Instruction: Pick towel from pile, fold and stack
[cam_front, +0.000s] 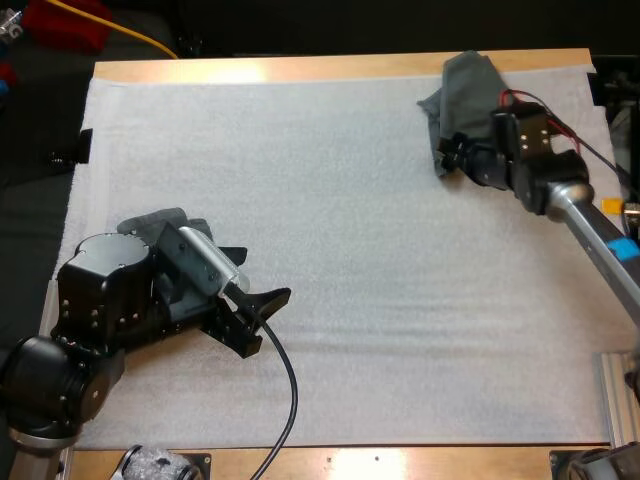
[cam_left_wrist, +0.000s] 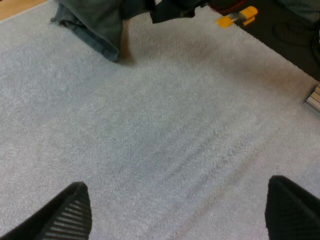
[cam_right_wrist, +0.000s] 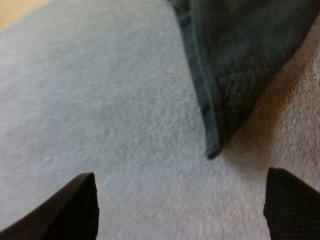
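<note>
Crumpled grey-green towel (cam_front: 468, 95), stitched hem, pointed corner, on fuzzy white mat (cam_front: 330, 230)

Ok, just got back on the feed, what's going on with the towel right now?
The right gripper is at the near edge of the crumpled towel, which lies at the far right corner of the mat. Its fingers are open, with a towel corner just ahead of them and not yet gripped. The left gripper is open over bare mat at the near left, holding nothing. The towel is not yet folded.
</note>
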